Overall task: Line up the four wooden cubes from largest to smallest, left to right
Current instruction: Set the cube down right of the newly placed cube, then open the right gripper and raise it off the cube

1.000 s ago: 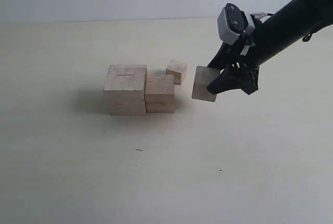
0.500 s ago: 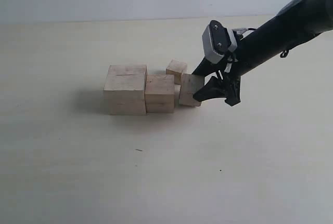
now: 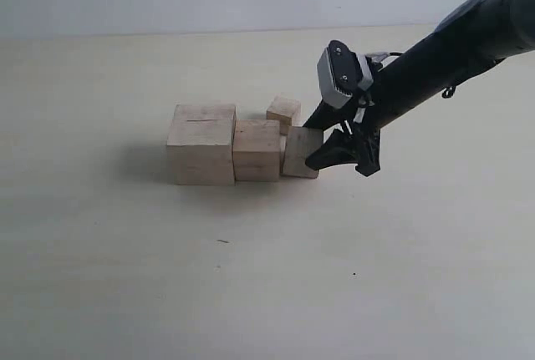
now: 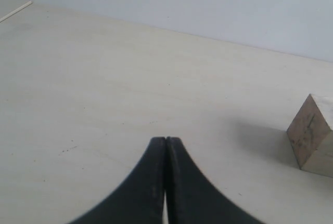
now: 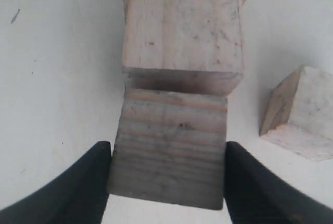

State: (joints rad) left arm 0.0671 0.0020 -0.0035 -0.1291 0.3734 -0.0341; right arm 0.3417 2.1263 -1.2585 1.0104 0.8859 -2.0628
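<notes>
1. Currently the right gripper (image 5: pixel 169 180) pinches the third cube (image 3: pixel 299 153) between its two fingers. The second cube (image 3: pixel 257 151) sits directly ahead of the fingertips, with the largest cube (image 3: pixel 201 147) beyond it. The smallest cube (image 3: pixel 283 113) is off to one side of the fingers, near the far finger and behind the row.
2. The left gripper (image 4: pixel 166 146) has its fingers pressed together and holds nothing.
3. Risk: the third cube looks slightly skewed against the second cube. Letting go like this would probably leave a crooked row.
4. Risk: pushing further forward could shove the second cube and the largest cube out of line.
5. Risk: when the fingers spread, the far one may clip the smallest cube, since it sits close.
6. Risk: if the third cube is off the table (image 3: pixel 125 276), it could drop and tip on release.
7. Hard to tell: whether the third cube rests on the table or hangs just above it. A dark seam also hides whether it touches the second cube.
8. Cut off: the left wrist view shows one cube at the frame edge (image 4: pixel 312 135), and I cannot tell which. The left arm is not in the exterior view.
</notes>
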